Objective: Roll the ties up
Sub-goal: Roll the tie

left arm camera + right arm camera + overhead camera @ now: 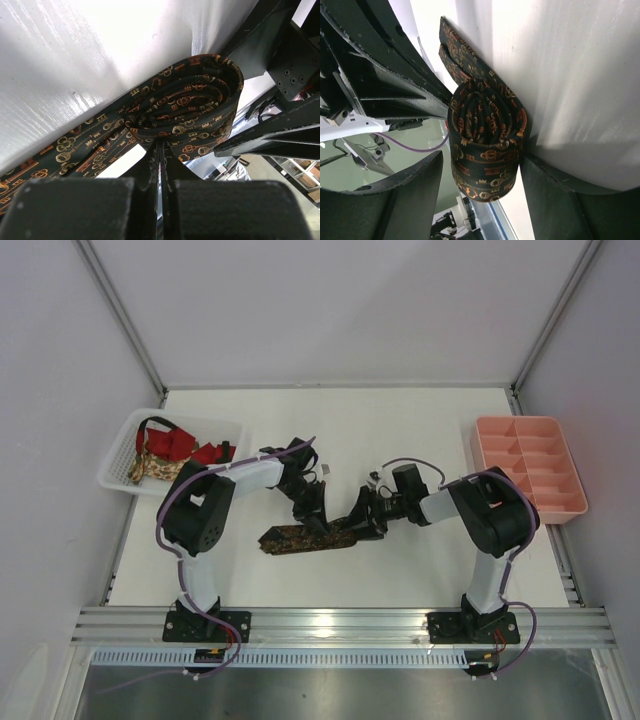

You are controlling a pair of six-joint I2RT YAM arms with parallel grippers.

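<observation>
The dark brown tie [305, 536] lies on the white table [400, 430], rolled up at its right end. The left gripper [318, 523] pinches the roll with its fingers [150, 175] close together. The right gripper [352, 527] hugs the roll's sides. Far left, more ties [170, 447] sit in a white basket [118, 455]. Far right sits a pink tray [530, 465].

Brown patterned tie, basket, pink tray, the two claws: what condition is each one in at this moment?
Brown tie: partly rolled, tail flat on the table.
Left gripper: fingers pressed together at the roll's edge.
Right gripper: around the roll.
White basket: holds unrolled red and beige ties.
Pink tray: compartments empty.
</observation>
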